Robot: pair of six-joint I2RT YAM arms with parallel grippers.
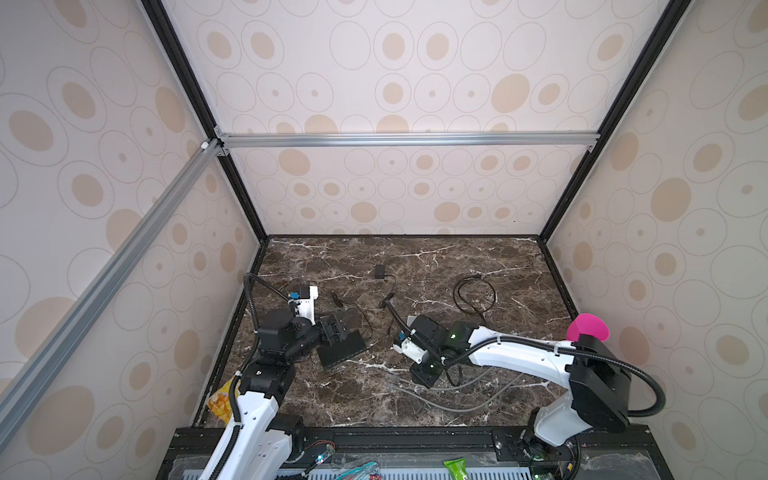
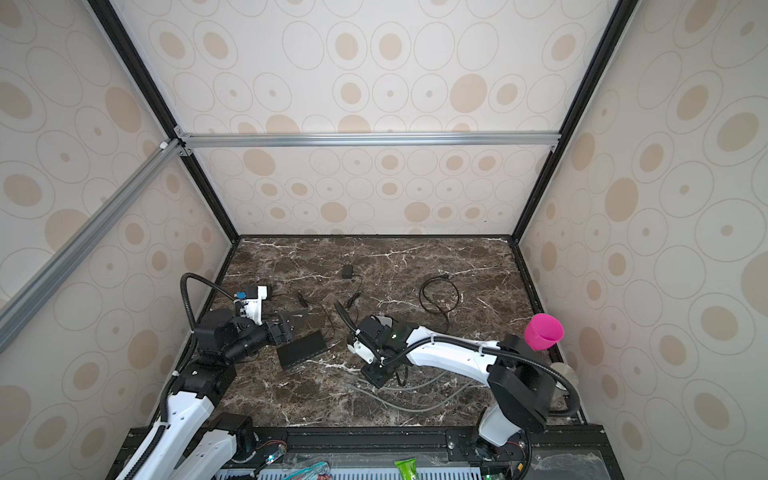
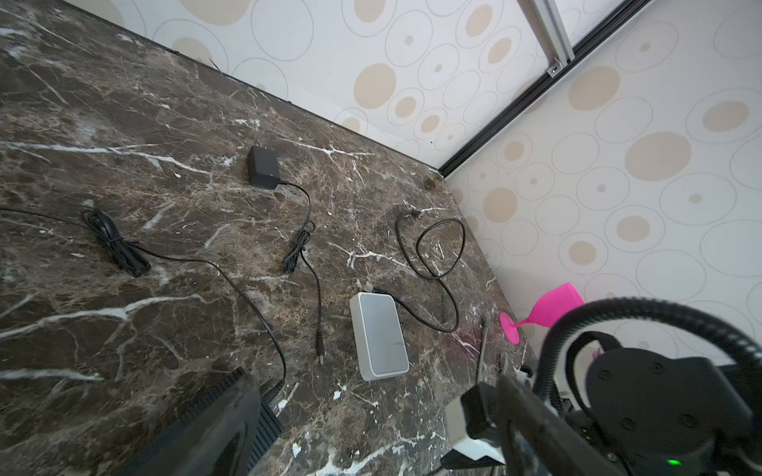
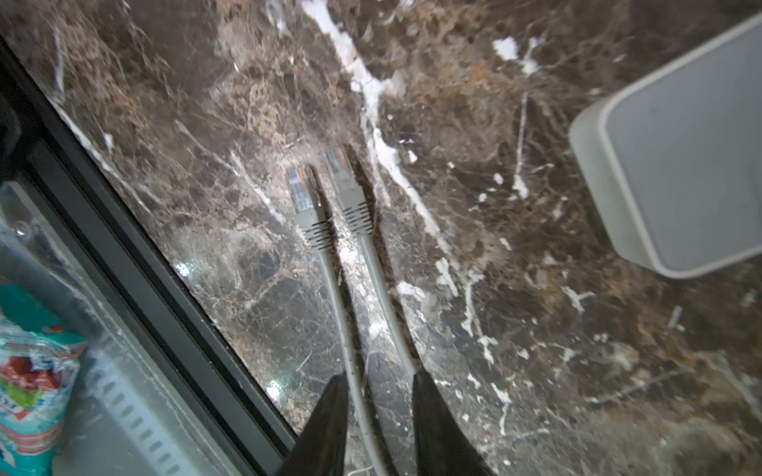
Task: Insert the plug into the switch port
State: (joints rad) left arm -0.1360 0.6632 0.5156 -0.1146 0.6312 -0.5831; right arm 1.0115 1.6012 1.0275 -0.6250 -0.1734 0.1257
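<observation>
Your black left parallel gripper [image 1: 341, 322]: raised high, jaws spread wide. Your black right parallel gripper [image 4: 381, 375]: angled downward, fingers [image 4: 330, 412] narrowly parted; white right arm [image 1: 519, 353] stretched leftward.

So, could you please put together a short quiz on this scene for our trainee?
1. Multiple choice: how many grey network plugs lie on the brown marble tabletop ahead of the right pincer? A one, B two, C four.
2. True or false: the pink plastic goblet is at the tabletop's right edge.
3. Short answer: which pincer is nearer the black flat rectangular switch?
Key: 1 B. 2 True. 3 The left pincer.
</observation>
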